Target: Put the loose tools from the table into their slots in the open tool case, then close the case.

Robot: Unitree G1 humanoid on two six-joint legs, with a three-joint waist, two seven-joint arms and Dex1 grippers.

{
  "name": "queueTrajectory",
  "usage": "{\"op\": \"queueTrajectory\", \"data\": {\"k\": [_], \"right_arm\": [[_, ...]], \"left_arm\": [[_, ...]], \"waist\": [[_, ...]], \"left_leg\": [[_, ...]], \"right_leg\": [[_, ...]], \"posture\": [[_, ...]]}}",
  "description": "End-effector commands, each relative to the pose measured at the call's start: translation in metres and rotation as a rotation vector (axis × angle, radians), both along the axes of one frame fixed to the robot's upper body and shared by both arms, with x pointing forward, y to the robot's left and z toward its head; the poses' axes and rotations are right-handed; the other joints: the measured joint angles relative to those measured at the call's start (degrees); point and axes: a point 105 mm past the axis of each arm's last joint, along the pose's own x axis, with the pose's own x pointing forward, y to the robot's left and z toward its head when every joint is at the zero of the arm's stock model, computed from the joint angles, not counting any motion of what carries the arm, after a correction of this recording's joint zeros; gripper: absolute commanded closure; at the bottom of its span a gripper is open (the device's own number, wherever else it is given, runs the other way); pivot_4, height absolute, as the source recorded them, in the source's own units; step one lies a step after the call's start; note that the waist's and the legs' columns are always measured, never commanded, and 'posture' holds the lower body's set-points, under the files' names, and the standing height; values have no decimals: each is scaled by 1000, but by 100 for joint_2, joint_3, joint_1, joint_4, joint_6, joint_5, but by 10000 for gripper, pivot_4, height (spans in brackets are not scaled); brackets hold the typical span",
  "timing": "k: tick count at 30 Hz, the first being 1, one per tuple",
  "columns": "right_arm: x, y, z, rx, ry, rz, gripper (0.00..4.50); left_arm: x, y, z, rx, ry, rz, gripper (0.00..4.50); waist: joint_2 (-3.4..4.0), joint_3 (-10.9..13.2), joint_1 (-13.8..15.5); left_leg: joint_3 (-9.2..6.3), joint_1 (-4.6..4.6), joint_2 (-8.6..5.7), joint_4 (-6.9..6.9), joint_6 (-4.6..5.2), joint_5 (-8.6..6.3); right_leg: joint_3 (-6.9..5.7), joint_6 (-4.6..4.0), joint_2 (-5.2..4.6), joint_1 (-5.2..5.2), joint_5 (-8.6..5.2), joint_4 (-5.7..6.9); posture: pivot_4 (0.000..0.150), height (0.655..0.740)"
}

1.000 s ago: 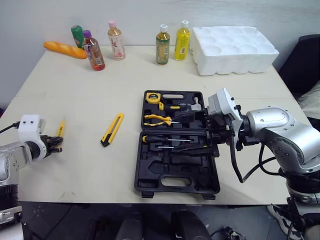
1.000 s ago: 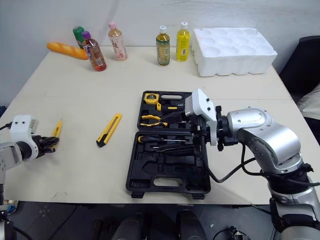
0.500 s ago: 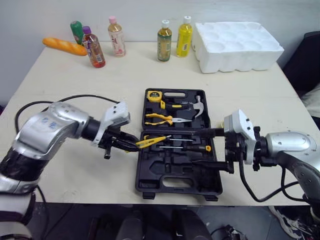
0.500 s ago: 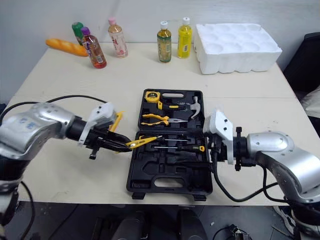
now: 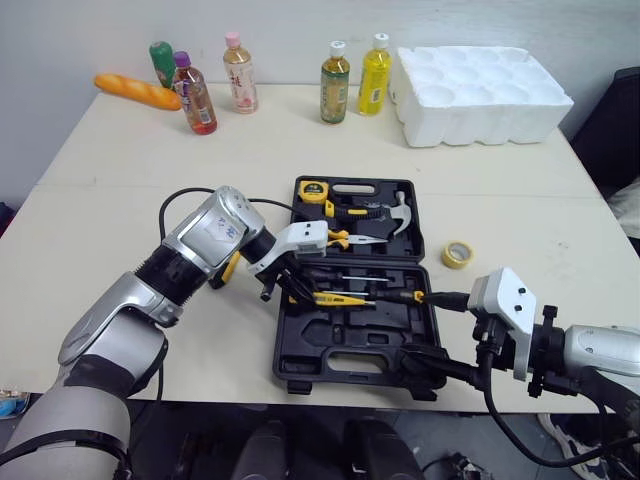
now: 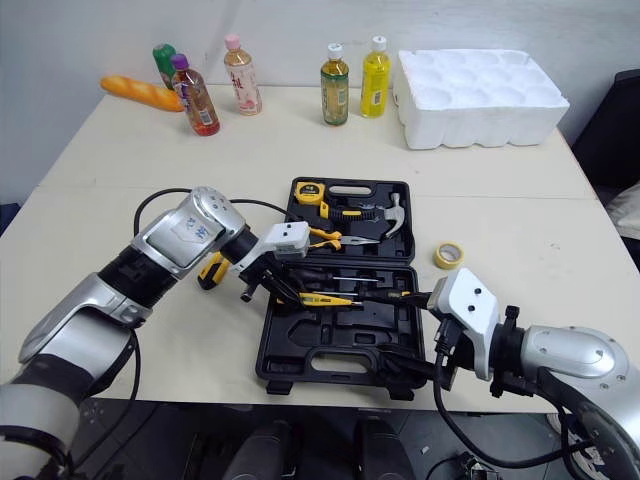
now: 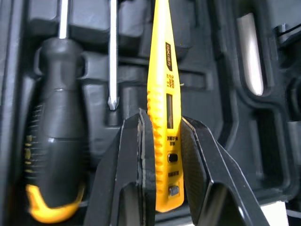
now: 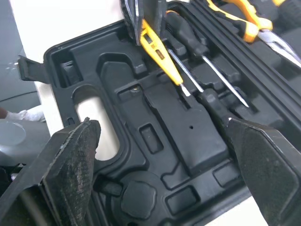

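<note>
The black tool case (image 5: 300,372) lies open in the middle of the table. Its rear half holds a tape measure (image 5: 312,191), a hammer (image 5: 398,212) and pliers (image 5: 345,235). Two screwdrivers (image 7: 56,136) lie in the front half. My left gripper (image 5: 298,289) is shut on a slim yellow tester screwdriver (image 7: 160,61), held low over the front half beside those screwdrivers. My right gripper (image 5: 412,326) is open wide at the case's front right corner, holding nothing. A yellow utility knife (image 6: 210,270) lies left of the case, partly behind my left arm. A yellow tape roll (image 5: 458,254) lies to the right.
Several drink bottles (image 5: 334,69) and a bread roll (image 5: 138,92) stand along the far edge. A white foam tray (image 5: 482,80) sits at the back right. My left arm's cable (image 5: 185,195) loops over the table left of the case.
My left gripper took the yellow tester from the table's left side and carried it over the case's front half. My right gripper drew back to the front right corner.
</note>
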Motion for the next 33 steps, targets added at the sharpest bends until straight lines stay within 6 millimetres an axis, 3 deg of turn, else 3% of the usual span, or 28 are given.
{"op": "queueTrajectory", "data": {"k": [1, 14, 15, 18, 22, 27, 30, 33], "right_arm": [[-5, 3, 8, 7, -42, 3, 0], [-1, 1, 8, 4, -43, -5, 0], [0, 1, 8, 4, -44, -4, 0], [2, 2, 7, 4, -43, 1, 0], [1, 3, 8, 9, -40, 12, 0], [0, 4, 7, 14, -36, 19, 0], [0, 4, 8, 18, -37, 23, 0], [1, 4, 8, 18, -37, 24, 0]], "left_arm": [[1, 0, 4, 10, -10, -19, 40317], [-1, 1, -3, 29, -5, 11, 40317], [-2, 1, -3, 26, -2, 8, 30155], [-2, 2, 1, 11, -7, 28, 20214], [0, 4, 23, -62, -32, 40, 2705], [-4, 0, 34, -304, -239, -145, 2705], [-17, 4, 26, -432, -258, -252, 11457], [-24, 5, 21, -528, -212, -252, 24754]], "waist": [[0, 0, -6], [0, -1, -9], [0, -1, -9], [0, -1, -2], [0, -1, -4], [1, -1, -8], [1, -2, -6], [1, -1, 6]], "left_leg": [[0, 0, 0, 2, 0, 0], [0, 3, 0, 12, 0, 0], [0, 3, 0, 14, 0, 0], [-1, 3, 1, 19, -1, 0], [-1, 2, 1, 26, -1, 1], [-2, 3, 3, 32, -3, 0], [-2, 2, 3, 38, -13, 4], [-3, -3, 3, 46, -14, 4]], "right_leg": [[0, 0, 0, 0, 0, 0], [1, 0, 1, 1, 0, 8], [1, 0, 1, 1, 0, 8], [1, 0, 1, 2, 0, 10], [1, 0, 1, 2, 0, 14], [3, 0, 3, 1, 0, 17], [2, 0, 1, 2, 0, 18], [-1, 0, 0, 1, 0, 18]], "posture": [[1500, 7400], [1500, 7400], [1500, 7400], [1500, 7400], [1500, 7400], [1500, 7400], [1500, 7400], [1500, 7400]]}}
